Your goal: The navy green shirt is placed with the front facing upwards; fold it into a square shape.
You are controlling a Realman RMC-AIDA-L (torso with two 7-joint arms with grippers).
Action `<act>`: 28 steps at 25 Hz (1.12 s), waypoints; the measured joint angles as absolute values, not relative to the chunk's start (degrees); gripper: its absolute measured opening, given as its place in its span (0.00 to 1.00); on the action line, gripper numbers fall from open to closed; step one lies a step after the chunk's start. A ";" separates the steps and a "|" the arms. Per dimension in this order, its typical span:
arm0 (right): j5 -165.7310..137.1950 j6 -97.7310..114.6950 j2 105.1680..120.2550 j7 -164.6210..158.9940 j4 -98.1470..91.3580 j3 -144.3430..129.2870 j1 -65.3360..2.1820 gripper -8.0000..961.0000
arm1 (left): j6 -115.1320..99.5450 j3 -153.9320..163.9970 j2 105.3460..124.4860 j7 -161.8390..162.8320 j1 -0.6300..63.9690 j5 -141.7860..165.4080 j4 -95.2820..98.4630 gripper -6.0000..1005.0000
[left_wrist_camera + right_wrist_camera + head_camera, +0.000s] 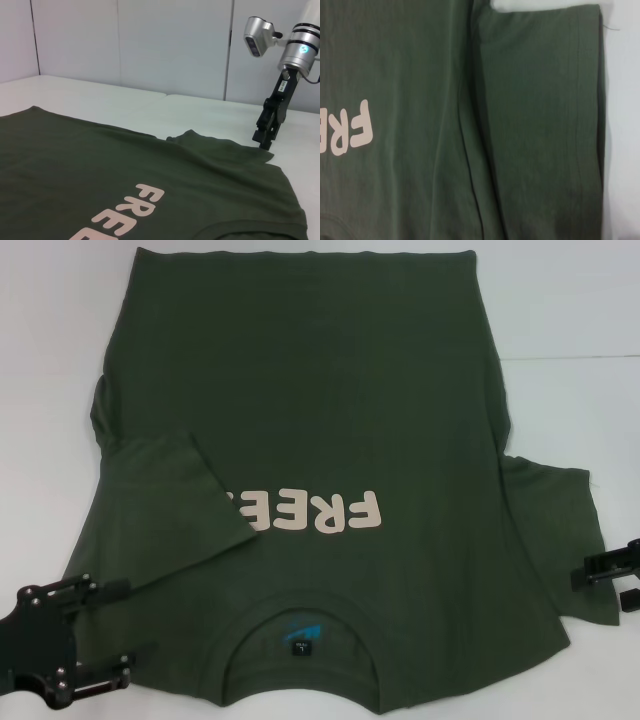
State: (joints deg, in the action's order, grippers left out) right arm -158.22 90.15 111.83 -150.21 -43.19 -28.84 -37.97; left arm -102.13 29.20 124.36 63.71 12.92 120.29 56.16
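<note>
Shirt (300,440) half-started: one sleeve folded in, the other waiting.

My left claw (95,640) hangs open beside the collar, just off the sleeve (170,510) lying folded over the chest; my right claw (610,575), open, hovers at the flat far sleeve (555,530). Shirt lies face-up on the table (50,340). Next, I judge: pinch that sleeve's hem, fold inward.

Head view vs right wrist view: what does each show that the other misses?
Head only: whole navy green shirt, blue neck label, left sleeve folded inward over the lettering's end, left pincer at the near left corner, right pincer beside the right sleeve. Right wrist only: sleeve hem stitching close up. Both: right sleeve lying flat, pink lettering.
</note>
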 joint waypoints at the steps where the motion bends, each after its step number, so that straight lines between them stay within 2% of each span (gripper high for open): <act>1: -158.22 90.11 111.86 -150.21 -43.18 -28.88 -37.97 0.95 | -102.15 29.21 124.36 63.72 12.94 120.27 56.17 0.74; 28: -158.20 89.24 112.43 -149.41 -42.96 -28.92 -37.92 0.95 | -102.31 29.27 124.27 63.72 13.47 120.23 56.16 0.74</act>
